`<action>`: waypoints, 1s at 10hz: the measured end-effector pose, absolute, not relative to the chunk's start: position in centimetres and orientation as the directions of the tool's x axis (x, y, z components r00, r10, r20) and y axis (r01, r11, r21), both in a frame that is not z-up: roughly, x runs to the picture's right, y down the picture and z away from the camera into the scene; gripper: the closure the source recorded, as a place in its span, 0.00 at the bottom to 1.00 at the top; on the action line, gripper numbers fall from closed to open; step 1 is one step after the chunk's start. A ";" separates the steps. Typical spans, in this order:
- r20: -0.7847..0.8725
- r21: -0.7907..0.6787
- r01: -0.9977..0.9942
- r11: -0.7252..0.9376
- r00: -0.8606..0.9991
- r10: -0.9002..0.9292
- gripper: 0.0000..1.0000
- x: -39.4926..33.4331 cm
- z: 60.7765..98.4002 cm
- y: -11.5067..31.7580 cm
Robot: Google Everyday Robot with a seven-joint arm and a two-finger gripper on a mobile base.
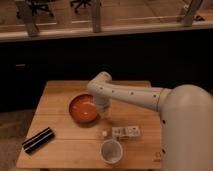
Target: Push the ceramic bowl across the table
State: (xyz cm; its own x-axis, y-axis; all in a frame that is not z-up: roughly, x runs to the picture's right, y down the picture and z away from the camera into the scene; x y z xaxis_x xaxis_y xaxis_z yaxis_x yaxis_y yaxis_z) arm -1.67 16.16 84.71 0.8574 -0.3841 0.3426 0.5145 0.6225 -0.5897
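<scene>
The ceramic bowl [82, 108] is orange-red and glossy, resting near the middle of the light wooden table [55, 92]. My white arm reaches in from the right and bends down at the bowl's right rim. The gripper [104, 113] points downward, right against that rim, and is shut with nothing seen in it. Its tips are partly hidden behind the wrist.
A white cup [111, 151] stands near the front edge. A small white packet [126, 132] and a tiny pale piece [104, 133] lie just behind it. A black striped bar [38, 140] lies at the front left. My white body fills the right side.
</scene>
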 end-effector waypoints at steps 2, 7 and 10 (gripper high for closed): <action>0.354 -0.587 0.531 0.612 0.847 -0.396 1.00 -1.3 84.5 16.4; 0.372 -0.575 0.553 0.603 0.833 -0.410 1.00 -2.7 84.1 16.8; 0.386 -0.570 0.574 0.588 0.819 -0.425 1.00 -3.7 83.7 17.4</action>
State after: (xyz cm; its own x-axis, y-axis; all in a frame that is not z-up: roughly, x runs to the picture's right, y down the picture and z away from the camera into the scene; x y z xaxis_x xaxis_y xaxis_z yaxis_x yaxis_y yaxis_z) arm -3.71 17.41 83.69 0.8186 -0.4251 0.3862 0.5741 0.5877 -0.5700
